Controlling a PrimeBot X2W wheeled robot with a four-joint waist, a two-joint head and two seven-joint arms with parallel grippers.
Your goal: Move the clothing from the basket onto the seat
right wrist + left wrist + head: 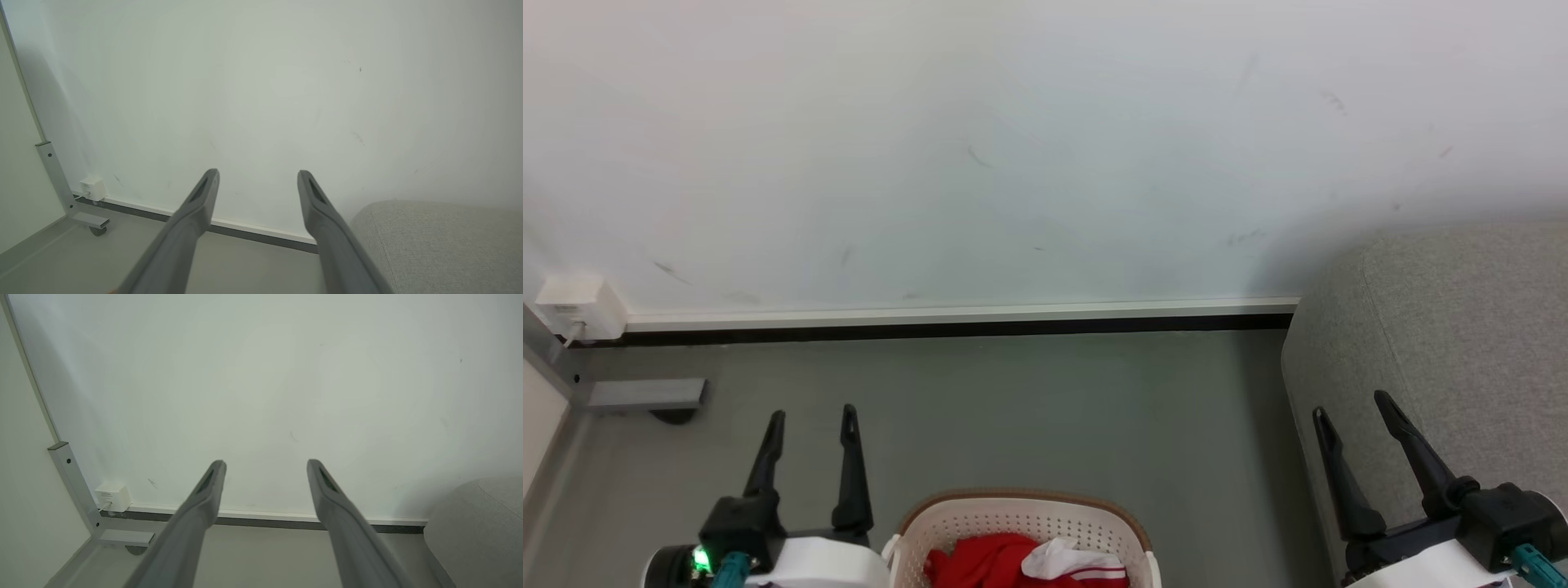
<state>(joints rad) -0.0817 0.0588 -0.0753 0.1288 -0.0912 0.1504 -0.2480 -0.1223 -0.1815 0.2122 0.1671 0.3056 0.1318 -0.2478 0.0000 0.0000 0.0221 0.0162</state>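
One red garment (1001, 563) lies bunched inside the basket (1021, 496) at the bottom middle of the head view, with a white sleeve panel edged in thin red-and-white stripes folded over its right part. The basket is cream-white with a brown rim and small round holes in its wall, and it stands on the grey floor (1054, 408) between the two arms; its near part is cut off by the picture's lower edge. The sofa (1462, 327) is at the right, light grey with a rounded corner and a seam running down it, and its top is bare where it shows. The left claw (814, 412) hangs over the floor just left of the basket, its two fingers spread apart and holding nothing. The right claw (1350, 404) is equally parted and empty, its fingers in front of the sofa's rounded corner, well apart from the basket. A bare strip of floor separates basket and sofa. Beyond it, a white wall (1013, 147) meets the floor at a pale skirting board (964, 311). At the far left are a small white box (576, 306) low on the wall and a grey metal foot (645, 394).
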